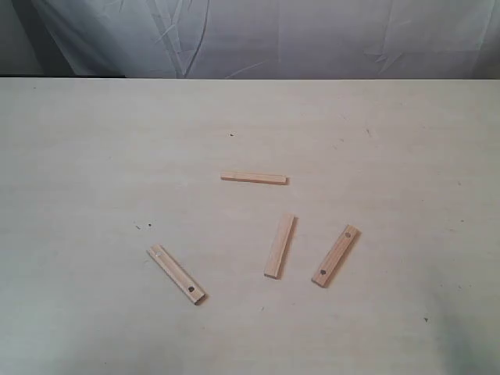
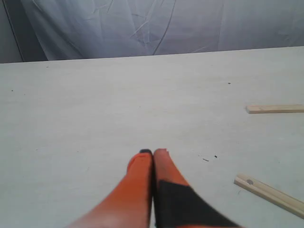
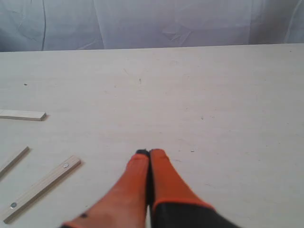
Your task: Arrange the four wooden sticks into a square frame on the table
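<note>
The left gripper [image 2: 153, 154] is seen with its two orange fingers [image 2: 137, 183] pressed flat together, tips pointed toward the far edge of the bench [image 2: 95, 104]. The right gripper [image 3: 149, 153] is held likewise, its orange fingers closed tip to tip and aimed at the same far edge.

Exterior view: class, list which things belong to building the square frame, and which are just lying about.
Belong: horizontal stick, left stick, middle stick, right stick, table.
Just there: crumpled grey cloth behind the table, tiny dark specks.
</note>
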`<state>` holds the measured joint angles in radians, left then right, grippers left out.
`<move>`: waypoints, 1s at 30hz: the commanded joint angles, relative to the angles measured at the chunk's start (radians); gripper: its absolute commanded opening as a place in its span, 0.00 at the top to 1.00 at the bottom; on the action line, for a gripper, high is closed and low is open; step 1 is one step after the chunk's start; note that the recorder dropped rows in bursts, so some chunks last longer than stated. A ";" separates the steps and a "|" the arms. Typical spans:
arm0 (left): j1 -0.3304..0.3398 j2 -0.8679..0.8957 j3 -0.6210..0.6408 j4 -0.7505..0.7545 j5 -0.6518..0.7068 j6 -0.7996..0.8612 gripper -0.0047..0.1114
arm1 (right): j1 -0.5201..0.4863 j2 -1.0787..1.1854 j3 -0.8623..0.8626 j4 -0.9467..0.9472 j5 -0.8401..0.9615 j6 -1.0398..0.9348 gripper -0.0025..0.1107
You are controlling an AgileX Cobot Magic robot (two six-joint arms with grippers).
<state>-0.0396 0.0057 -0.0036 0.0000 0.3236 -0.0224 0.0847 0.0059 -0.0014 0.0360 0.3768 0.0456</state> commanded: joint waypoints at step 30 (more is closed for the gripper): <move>-0.012 -0.006 0.004 0.084 -0.056 0.001 0.96 | -0.005 -0.006 0.001 0.001 -0.012 0.000 0.98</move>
<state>-0.0485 0.0057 -0.0036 0.0771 0.3139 -0.0224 0.0847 0.0059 -0.0014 0.0360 0.3768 0.0456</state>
